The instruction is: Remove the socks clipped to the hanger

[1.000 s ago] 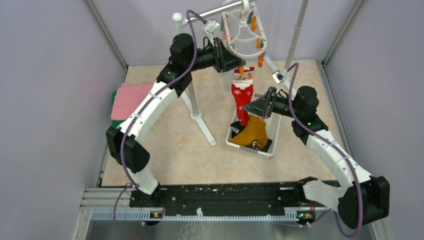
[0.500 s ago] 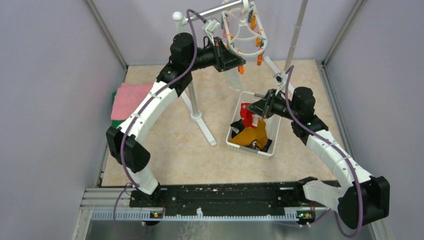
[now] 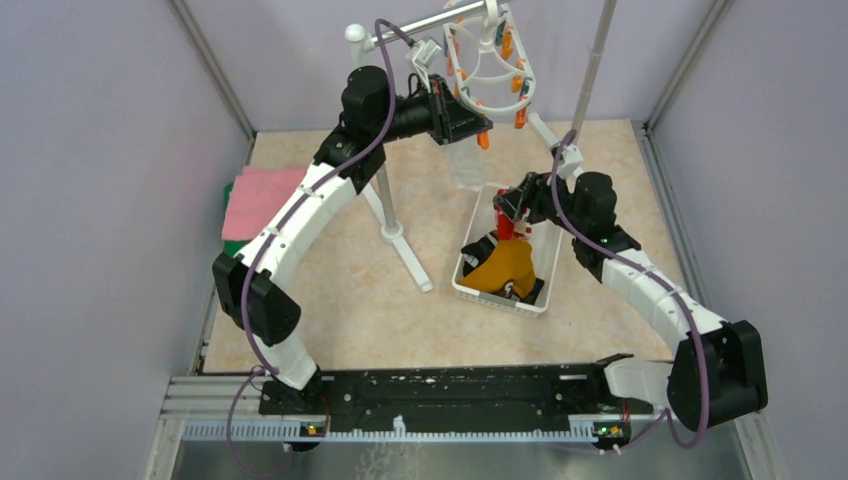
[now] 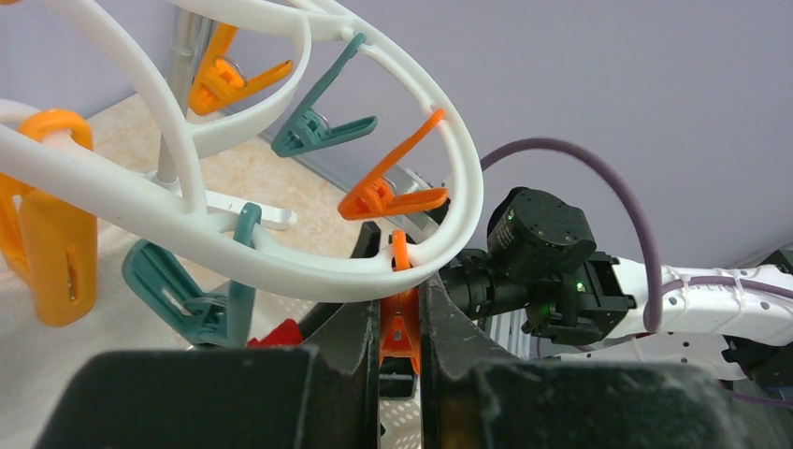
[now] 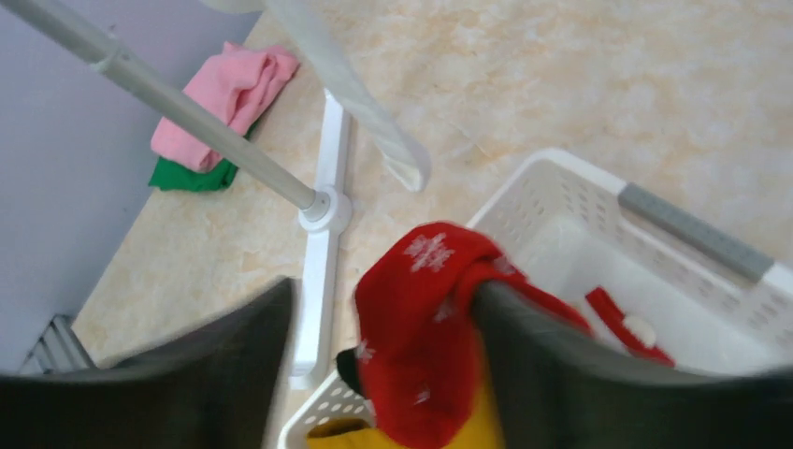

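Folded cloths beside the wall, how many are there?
2: a pink cloth lying partly over a green cloth, by the left wall. More could be hidden underneath.

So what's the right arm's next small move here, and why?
Probably open the right gripper wider and tip it, so the red snowflake sock slides off: its jaws stand apart, yet the sock drapes over one finger, above the white basket.

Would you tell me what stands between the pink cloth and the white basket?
In the top view, the pole rack's white foot stands between them.
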Tool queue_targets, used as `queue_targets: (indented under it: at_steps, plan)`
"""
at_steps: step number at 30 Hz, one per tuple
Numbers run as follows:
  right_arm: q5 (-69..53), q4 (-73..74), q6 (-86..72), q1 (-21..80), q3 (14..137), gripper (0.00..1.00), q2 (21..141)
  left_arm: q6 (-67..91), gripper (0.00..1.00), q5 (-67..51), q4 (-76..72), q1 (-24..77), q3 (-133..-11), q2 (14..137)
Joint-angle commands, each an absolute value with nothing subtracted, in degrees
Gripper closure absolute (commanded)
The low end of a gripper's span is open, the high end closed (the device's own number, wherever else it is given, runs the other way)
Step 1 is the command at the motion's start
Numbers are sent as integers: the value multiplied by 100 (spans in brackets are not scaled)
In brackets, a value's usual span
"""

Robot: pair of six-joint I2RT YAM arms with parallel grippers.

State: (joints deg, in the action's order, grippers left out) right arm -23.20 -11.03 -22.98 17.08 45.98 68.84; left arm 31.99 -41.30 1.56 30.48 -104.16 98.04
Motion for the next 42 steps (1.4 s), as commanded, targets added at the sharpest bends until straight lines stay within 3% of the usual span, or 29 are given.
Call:
queue_targets:
  at_steps: [1,9,15,20,27,30,31,35,37,38,40,42]
  plan:
    - [-1562,-1470,-2162,1677,4465,5,6730,3148,100,-4181,-26,3073,-10580,9730]
    - [-889,-2106,-1598,2111,4036,1,6260,3252,100,-4231,-26,3089,-10616,9744]
    - [-1123,-4319,-902,2321,3780,1,7141,3295,100,-4259,-25,3106,-10626,9680]
    - [-1674,-5798,-646,2321,4338,1,8249,3353,100,-4288,-26,3106,-10617,9632]
    - [-2345,-6006,-699,2373,5650,2,9490,3428,100,-4341,151,3111,-10602,9622]
    - [-2376,-5873,-822,2377,6042,12,9740,3419,99,-4342,190,3104,-10595,9592]
    - [-2433,-5849,-878,2383,6122,21,9785,3419,95,-4335,193,3096,-10591,9584]
    - [-2951,-6206,-1200,2382,6047,75,9764,3401,82,-4337,218,3094,-10554,9552]
    - [-3048,-6429,-1391,2382,5827,99,9628,3389,57,-4318,256,3070,-10496,9514]
    - [-3036,-6469,-1460,2382,5716,100,9518,3352,43,-4309,302,3056,-10464,9478]
    - [-2957,-6493,-1537,2382,5450,100,9293,3264,27,-4296,429,3006,-10372,9393]
    - [-2877,-6498,-1593,2380,5202,100,9043,3216,5,-4328,548,2934,-10234,9268]
